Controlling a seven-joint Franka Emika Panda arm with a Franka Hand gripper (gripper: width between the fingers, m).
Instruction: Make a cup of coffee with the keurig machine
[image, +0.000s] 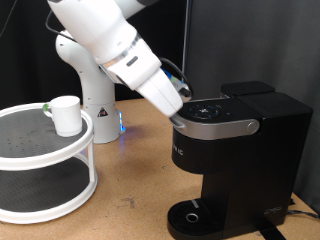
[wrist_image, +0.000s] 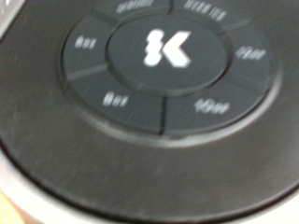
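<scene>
Exterior view, far left: white two-tier round stand (image: 40, 150), cup (image: 66, 115) upright on its top shelf, well apart from my hand. Centre: my arm slants down toward exterior view's right. My pincer (image: 178, 112) sits at left edge of keurig machine (image: 235, 150) lid, by silver rim; fingers hidden there, so cannot tell whether wide or narrow. Drip tray (image: 192, 218) at base. Wrist view shows what exterior cannot: round button panel (wrist_image: 163, 70) close up, blurred, white K logo (wrist_image: 169, 47) at middle, ring of labelled buttons unreadable; no fingers visible.
</scene>
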